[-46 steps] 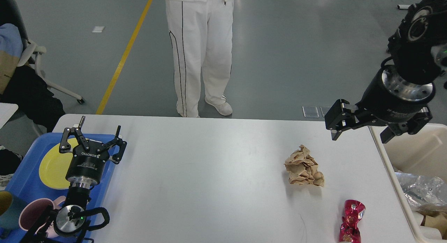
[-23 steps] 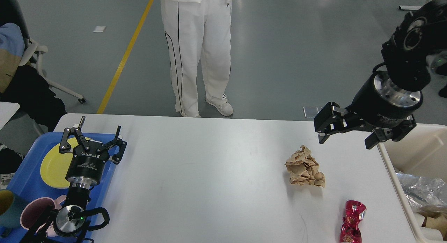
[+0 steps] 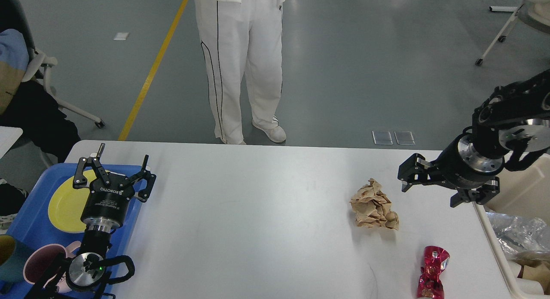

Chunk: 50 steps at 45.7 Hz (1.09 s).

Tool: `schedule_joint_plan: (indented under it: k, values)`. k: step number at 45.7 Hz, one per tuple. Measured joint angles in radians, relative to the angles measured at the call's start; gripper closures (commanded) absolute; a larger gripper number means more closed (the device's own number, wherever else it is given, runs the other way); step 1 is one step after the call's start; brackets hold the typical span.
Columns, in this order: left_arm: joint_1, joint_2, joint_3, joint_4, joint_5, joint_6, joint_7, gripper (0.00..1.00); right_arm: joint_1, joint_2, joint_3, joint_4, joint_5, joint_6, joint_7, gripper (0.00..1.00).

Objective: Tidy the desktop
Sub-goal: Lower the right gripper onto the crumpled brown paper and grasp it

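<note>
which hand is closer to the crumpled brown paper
Right. The right hand is open just right of the crumpled brown paper; the left hand, also open, is far left over the blue tray.

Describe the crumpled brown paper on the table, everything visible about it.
The crumpled brown paper is a loose wad of tan, kraft-like paper, full of sharp folds and creases, with a peak at its far end and a rounder lump at its near right. It lies on the white desktop, right of centre, casting a faint shadow. Nothing else touches it: the open right gripper hangs apart to its right, and the red foil wrapper lies separately, nearer the robot.
</note>
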<state>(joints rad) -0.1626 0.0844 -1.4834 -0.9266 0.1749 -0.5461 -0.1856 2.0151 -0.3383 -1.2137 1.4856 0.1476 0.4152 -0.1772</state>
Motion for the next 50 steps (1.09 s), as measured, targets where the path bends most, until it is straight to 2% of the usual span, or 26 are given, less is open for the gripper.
schedule_joint_plan:
  k: [6,15,37,47,50]
  values:
    - [0.000,0.000,0.000,0.000,0.000,0.000,0.000,0.04,-0.137,0.079,0.087,-0.160,0.012,-0.007,-0.006,0.00]
    - [0.000,0.000,0.000,0.000,0.000,0.000,0.000,0.04,-0.354,0.188,0.119,-0.404,0.062,-0.015,-0.007,0.00]
    - [0.000,0.000,0.000,0.000,0.000,0.000,0.000,0.04,-0.733,0.294,0.128,-0.848,0.067,-0.036,-0.009,0.00]
    - [0.000,0.000,0.000,0.000,0.000,0.000,0.000,0.04,-0.811,0.303,0.154,-0.916,0.060,-0.084,-0.009,0.00]
    - [0.000,0.000,0.000,0.000,0.000,0.000,0.000,0.04,-0.823,0.303,0.155,-0.913,0.058,-0.109,-0.009,0.12]
